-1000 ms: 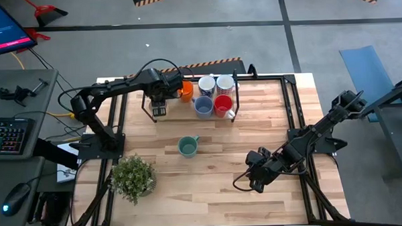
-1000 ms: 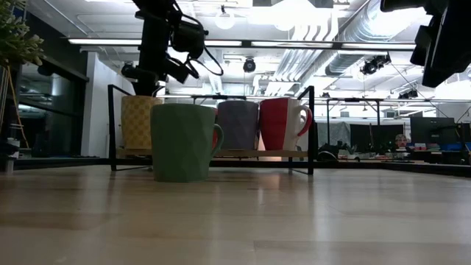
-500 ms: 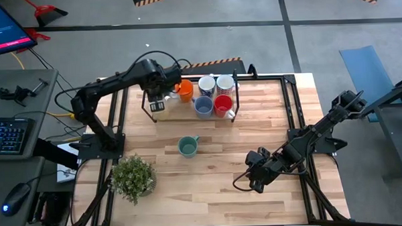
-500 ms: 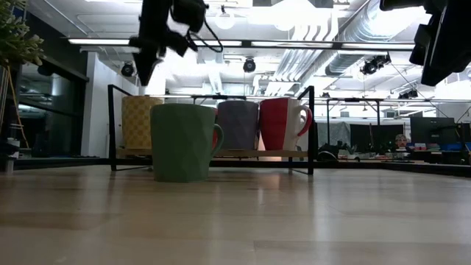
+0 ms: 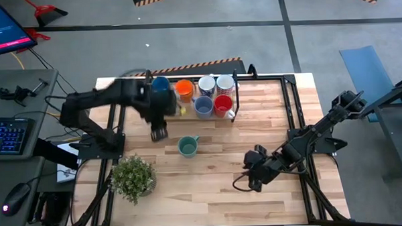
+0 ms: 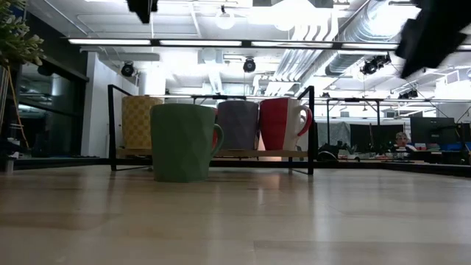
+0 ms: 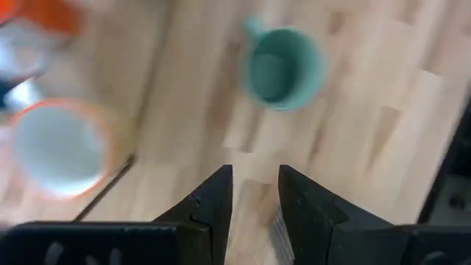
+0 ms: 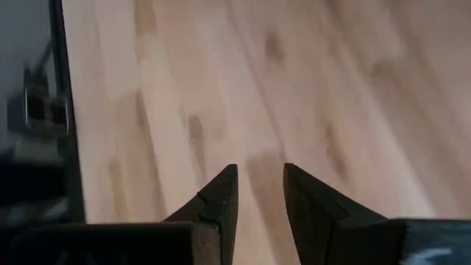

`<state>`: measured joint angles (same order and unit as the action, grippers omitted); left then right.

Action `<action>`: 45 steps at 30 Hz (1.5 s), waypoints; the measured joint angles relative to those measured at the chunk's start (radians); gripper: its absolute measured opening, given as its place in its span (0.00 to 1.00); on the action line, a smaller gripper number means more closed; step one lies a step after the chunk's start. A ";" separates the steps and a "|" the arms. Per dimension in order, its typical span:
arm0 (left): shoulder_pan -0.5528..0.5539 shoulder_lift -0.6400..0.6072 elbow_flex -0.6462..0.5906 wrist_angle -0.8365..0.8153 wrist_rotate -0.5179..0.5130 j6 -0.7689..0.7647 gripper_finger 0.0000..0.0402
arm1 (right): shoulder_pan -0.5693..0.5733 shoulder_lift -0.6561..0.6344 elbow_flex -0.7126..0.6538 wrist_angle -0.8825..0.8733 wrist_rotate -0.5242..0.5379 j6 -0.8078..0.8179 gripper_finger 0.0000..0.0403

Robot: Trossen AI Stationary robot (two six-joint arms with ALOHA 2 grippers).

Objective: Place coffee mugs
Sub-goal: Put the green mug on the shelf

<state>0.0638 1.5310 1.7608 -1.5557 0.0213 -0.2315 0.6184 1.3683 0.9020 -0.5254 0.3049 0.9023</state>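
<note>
Seven mugs stand in a black wire rack point(image 5: 236, 115) at the table's far side: blue point(image 5: 160, 84), orange point(image 5: 185, 91), white point(image 5: 207, 84), grey-patterned point(image 5: 225, 83), yellow, slate-blue point(image 5: 203, 107) and red point(image 5: 222, 105). A green mug point(image 5: 187, 148) stands alone on its base on the wood, nearer than the rack; it also shows in the left wrist view point(image 7: 282, 68) and the low view point(image 6: 184, 141). My left gripper point(image 5: 158, 133) hangs open and holds nothing, just left of the green mug point(image 7: 255, 184). My right gripper point(image 5: 252, 176) is open over bare wood at the table's right point(image 8: 257, 188).
A leafy potted plant point(image 5: 133, 177) stands near the table's near-left corner. Black frame rails point(image 5: 292, 123) run along the table's left and right sides. Bare wood lies between the green mug and my right gripper.
My left gripper has drawn back from the rack's far-left corner toward the near edge and risen; it now hangs beside the green mug. The blue mug, hidden under the arm before, now shows in the rack. My right gripper has shifted slightly.
</note>
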 joint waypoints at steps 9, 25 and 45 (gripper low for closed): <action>-0.373 0.005 -0.163 0.321 -0.011 -0.106 0.25 | -0.107 0.044 0.000 0.399 -0.031 -0.471 0.22; -0.722 0.004 -0.444 0.529 -0.165 -0.498 0.25 | -0.424 0.089 0.239 0.212 -0.227 -0.737 0.22; -0.787 0.014 -0.467 0.594 -0.251 -0.564 0.25 | -0.555 0.542 0.754 -0.107 -0.344 -1.066 0.22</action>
<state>-0.7234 1.5453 1.2939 -0.9616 -0.2300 -0.7957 0.0636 1.9105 1.6562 -0.6326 -0.0395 -0.1641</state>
